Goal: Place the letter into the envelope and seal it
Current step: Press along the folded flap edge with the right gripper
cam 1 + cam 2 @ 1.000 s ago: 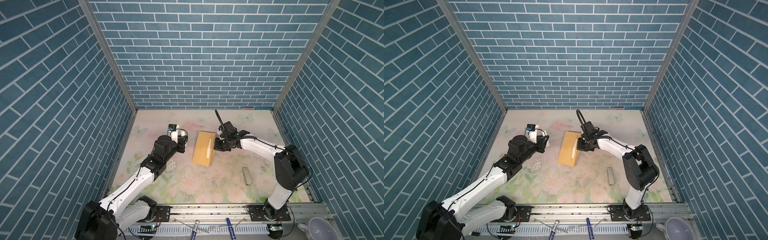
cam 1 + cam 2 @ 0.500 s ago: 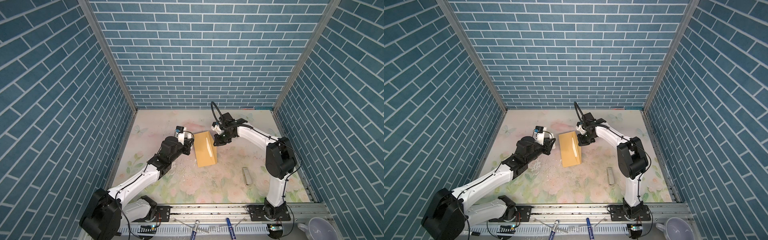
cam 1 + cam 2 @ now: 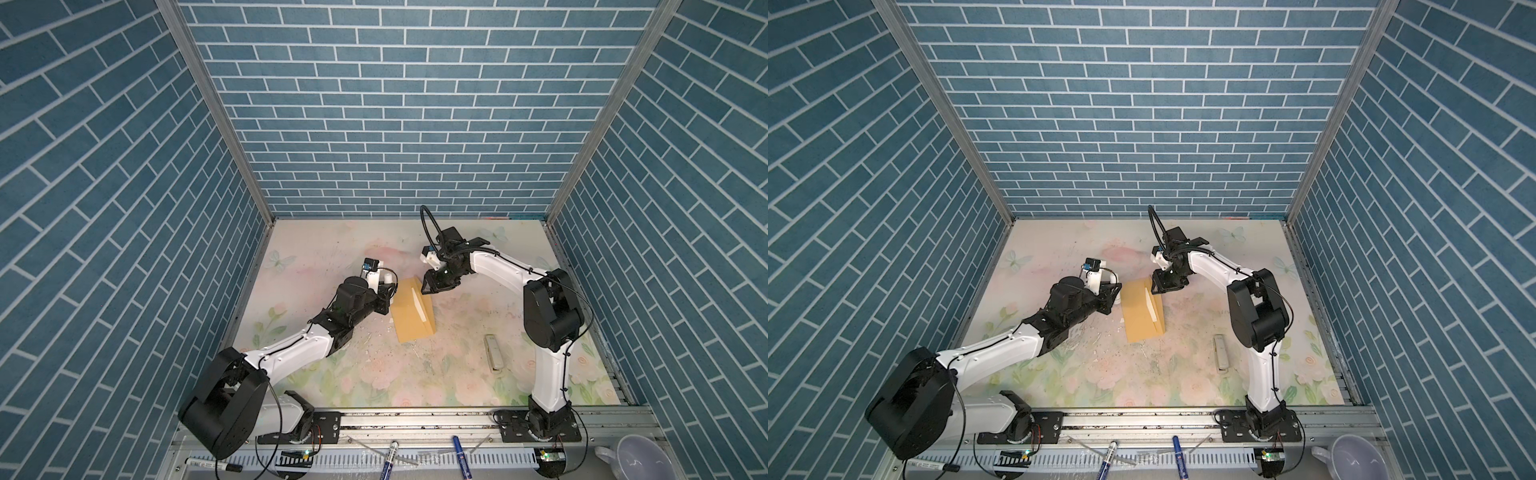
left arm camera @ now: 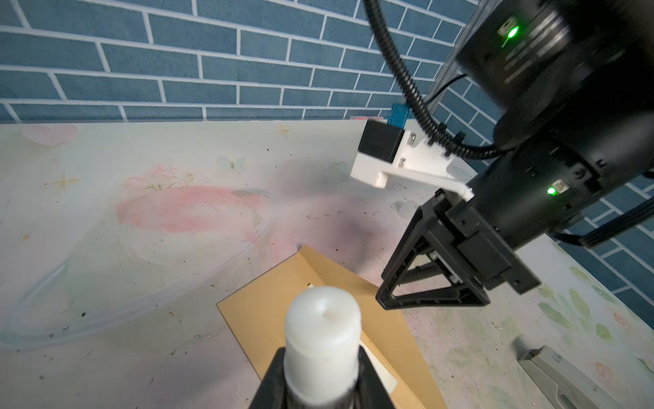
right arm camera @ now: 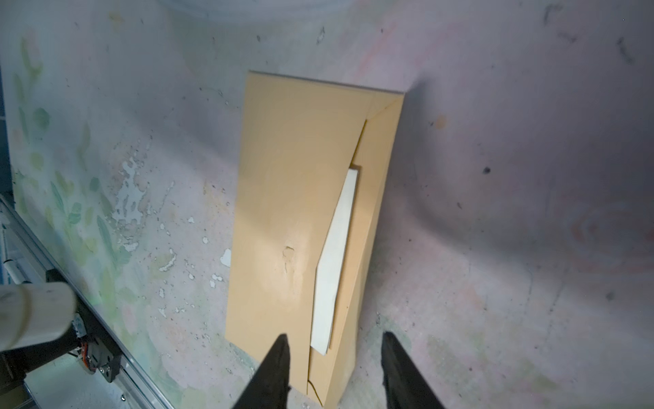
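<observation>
right wrist: letter in, its white edge showing; envelope [image 5: 293,198] flap still open, seal pending. right gripper [image 3: 429,287] wide at 1 o'clock; left gripper [image 4: 320,382] clamps cylinder [image 4: 322,329].

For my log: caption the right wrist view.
Open right tool over the mustard-yellow envelope, pale strip showing along its flap.

The envelope [image 5: 293,177] is mustard-yellow with a cream strip [image 5: 336,255]; glue stick [image 4: 322,336] white, counter [image 3: 415,374] pastel floral, walls [image 3: 395,104] blue brick.
</observation>
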`<action>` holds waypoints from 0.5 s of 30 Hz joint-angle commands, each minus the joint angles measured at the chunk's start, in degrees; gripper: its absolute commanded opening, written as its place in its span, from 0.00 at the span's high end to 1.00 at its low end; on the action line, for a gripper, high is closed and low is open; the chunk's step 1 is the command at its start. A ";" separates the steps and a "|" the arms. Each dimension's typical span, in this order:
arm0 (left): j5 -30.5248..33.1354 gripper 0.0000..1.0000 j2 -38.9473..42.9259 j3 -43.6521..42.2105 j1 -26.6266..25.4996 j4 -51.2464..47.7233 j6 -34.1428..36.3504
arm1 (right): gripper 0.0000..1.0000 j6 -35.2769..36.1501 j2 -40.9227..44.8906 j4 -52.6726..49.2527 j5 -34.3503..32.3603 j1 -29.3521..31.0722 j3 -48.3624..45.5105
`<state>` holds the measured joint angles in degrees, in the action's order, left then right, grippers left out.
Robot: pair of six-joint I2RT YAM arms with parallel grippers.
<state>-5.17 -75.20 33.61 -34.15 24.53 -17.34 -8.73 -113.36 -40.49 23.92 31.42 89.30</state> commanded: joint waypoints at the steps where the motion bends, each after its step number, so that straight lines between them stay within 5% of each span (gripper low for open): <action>1: 0.63 1.00 -1.47 -1.16 -0.30 4.10 -0.60 | 0.54 -4.71 9.24 10.01 1.32 -1.76 -5.90; 6: 1.08 1.00 -4.11 -1.96 -0.43 6.60 -1.20 | 0.50 -16.59 18.57 26.07 -0.40 -5.83 -19.79; 15: 1.56 1.00 -9.70 -2.34 -0.65 11.47 -2.58 | 0.85 -23.88 20.41 33.58 -2.22 -8.05 -28.99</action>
<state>-4.14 -83.79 31.88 -34.50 32.10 -19.09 -28.36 -92.07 -11.46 21.87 23.05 62.28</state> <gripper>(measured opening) 0.278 0.171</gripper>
